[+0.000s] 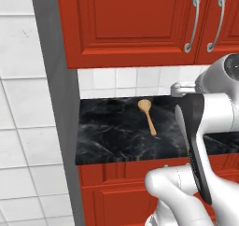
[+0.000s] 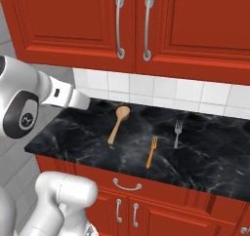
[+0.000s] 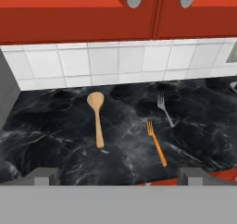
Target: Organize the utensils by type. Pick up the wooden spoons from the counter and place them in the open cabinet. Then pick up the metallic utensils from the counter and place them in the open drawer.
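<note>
Three utensils lie on the black marble bench: a wooden spoon with its bowl toward the tiled wall, an orange fork just to its right nearer the bench's front edge, and a silver fork beyond that, closer to the wall (all three apart from one another, tines and bowl pointing wallward). Red upper cabinets hang shut above them, with red cupboard fronts below the bench. The pincer hangs over the front edge, fingers spread wide apart and holding nothing.
</note>
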